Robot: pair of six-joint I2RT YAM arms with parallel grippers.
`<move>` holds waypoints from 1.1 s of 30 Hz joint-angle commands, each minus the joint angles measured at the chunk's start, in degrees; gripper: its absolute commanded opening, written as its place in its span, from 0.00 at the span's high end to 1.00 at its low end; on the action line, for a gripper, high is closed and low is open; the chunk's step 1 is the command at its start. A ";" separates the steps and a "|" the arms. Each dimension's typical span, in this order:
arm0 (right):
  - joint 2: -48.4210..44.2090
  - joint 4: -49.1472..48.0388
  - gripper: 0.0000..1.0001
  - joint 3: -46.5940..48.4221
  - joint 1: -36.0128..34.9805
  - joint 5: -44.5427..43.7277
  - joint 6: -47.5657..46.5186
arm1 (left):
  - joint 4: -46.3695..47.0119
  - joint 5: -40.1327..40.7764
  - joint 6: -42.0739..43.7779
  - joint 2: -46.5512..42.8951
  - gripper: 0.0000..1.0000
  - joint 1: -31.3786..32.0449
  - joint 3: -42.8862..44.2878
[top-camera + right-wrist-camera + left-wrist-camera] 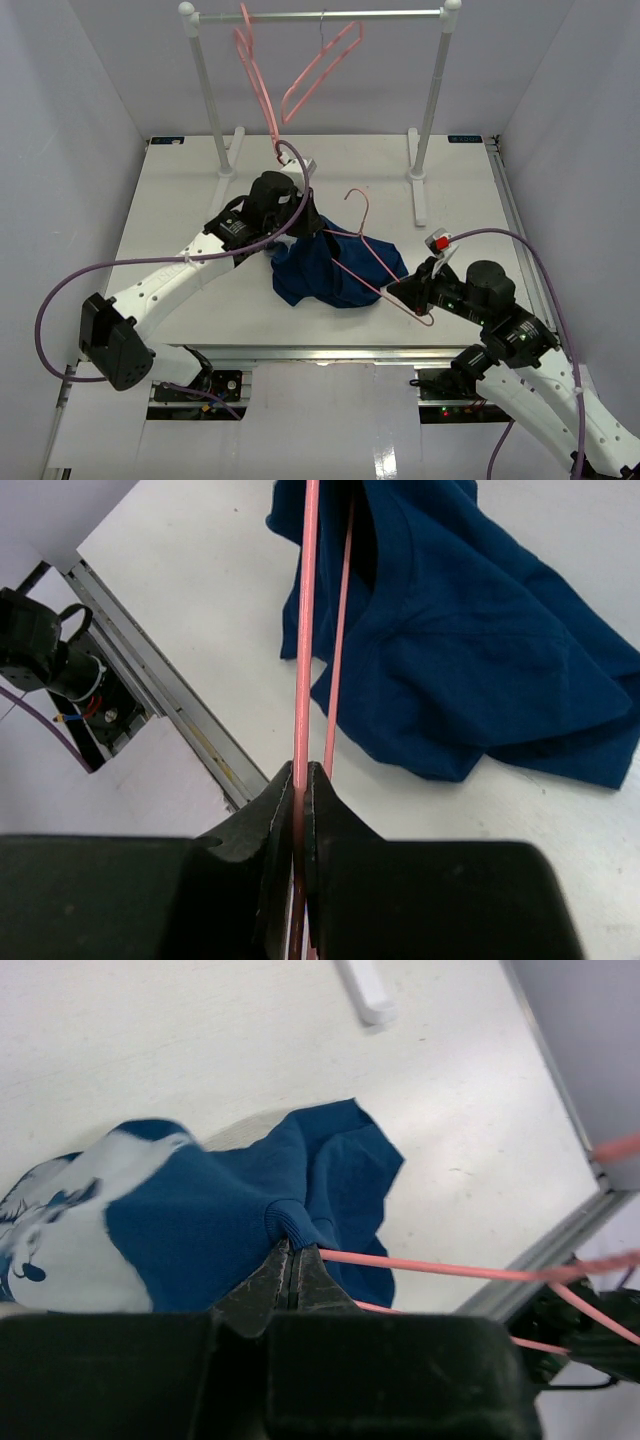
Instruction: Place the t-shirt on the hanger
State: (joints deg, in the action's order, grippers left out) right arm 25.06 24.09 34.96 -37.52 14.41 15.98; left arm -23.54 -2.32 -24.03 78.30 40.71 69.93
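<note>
**Now on the table: one shirt, one hanger, both in hand**

1. Table (180, 220). White and flat. A garment rack (320, 15) stands at the far edge with two spare pink hangers (320, 70) hung askew on its rail.

2. T-shirt (320, 270). Dark blue cloth, heaped at the centre of the table, slightly toward the near side.
   - The left wrist view shows a pale printed patch (60, 1230).
   - Handling, as judged: light and limp. It will sag and bunch wherever it is not held, so take it by a ribbed edge at the neck, which gives a firmer bite.

3. Hanger (306, 630). Thin pink wire, probably stiff but springy.
   - It lies tilted over the right side of the shirt, with the hook raised and pointing to the far side.
   - Its two wires run toward the neck opening. Whether either has gone inside cannot be told.

4. Left arm. It reaches from the near left across to the centre, with the wrist bent down over the far-left part of the heap.
   - Left gripper (293, 1245): jaws closed, pinching a ribbed fold of cloth. A hanger wire passes just beside the tips.

5. Right arm. Folded low at the near right, pointing left toward the shirt.
   - Right gripper (300, 770): jaws clamped tight on the hanger wire partway along its right shoulder.
</note>
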 commanded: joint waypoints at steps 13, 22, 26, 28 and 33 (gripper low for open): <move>5.12 -59.11 0.92 -17.04 -0.54 7.00 4.70 | 4.99 -27.80 -2.90 -12.38 1.00 -0.10 2.40; -0.37 -66.41 0.92 -22.03 -0.55 6.37 3.01 | -10.60 -23.59 11.73 -15.83 0.04 -0.10 9.54; -3.79 -68.53 0.92 -25.22 -0.63 6.28 3.56 | -16.53 -16.68 15.37 -15.90 0.04 -0.10 15.32; -5.19 -69.21 0.92 -26.26 -0.63 5.87 3.62 | -18.29 -11.83 16.52 -15.90 0.05 -0.10 16.90; -11.23 -63.14 0.92 -25.71 -0.63 3.62 1.52 | -23.62 0.69 14.18 -16.43 0.13 -0.10 15.42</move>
State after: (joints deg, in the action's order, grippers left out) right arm 18.58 -34.56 7.64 -37.98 20.82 19.88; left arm -39.59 -13.23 -10.10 62.45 40.69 86.38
